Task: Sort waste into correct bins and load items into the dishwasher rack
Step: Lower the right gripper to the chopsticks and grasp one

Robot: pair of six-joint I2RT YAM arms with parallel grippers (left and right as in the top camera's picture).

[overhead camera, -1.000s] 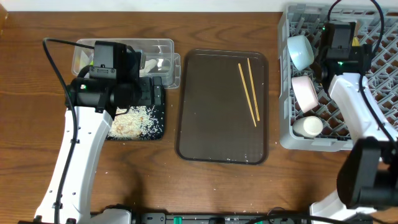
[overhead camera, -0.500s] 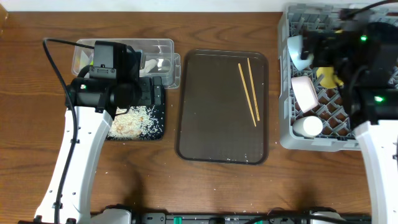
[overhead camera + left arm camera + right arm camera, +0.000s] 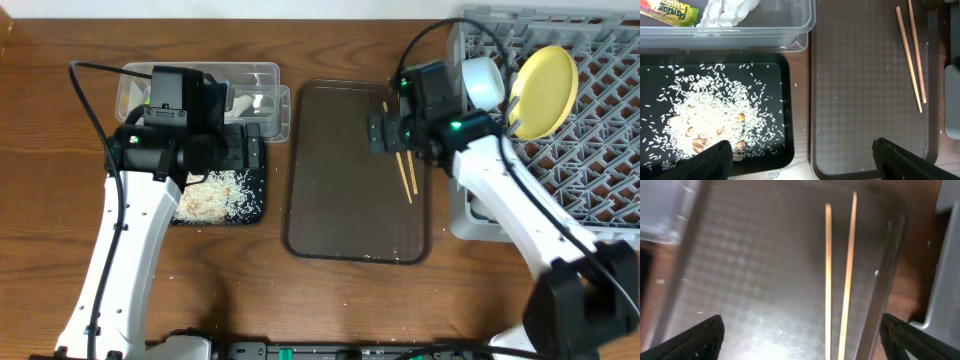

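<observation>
Two wooden chopsticks lie side by side on the brown serving tray; they also show in the left wrist view and, blurred, in the right wrist view. My right gripper hovers open and empty over their far ends. The yellow plate stands on edge in the grey dishwasher rack, next to the light-blue bowl. My left gripper is open and empty above the black tray of rice scraps. The white cup and white bowl are hidden by my right arm.
The clear container behind the black tray holds the yellow-green wrapper and crumpled white paper. A few rice grains lie on the brown tray and the wooden table. The rack's left wall stands close to the tray's right edge.
My right arm has swung left from the rack to above the chopsticks on the brown tray. The yellow plate now stands in the rack. The left arm has not moved.
</observation>
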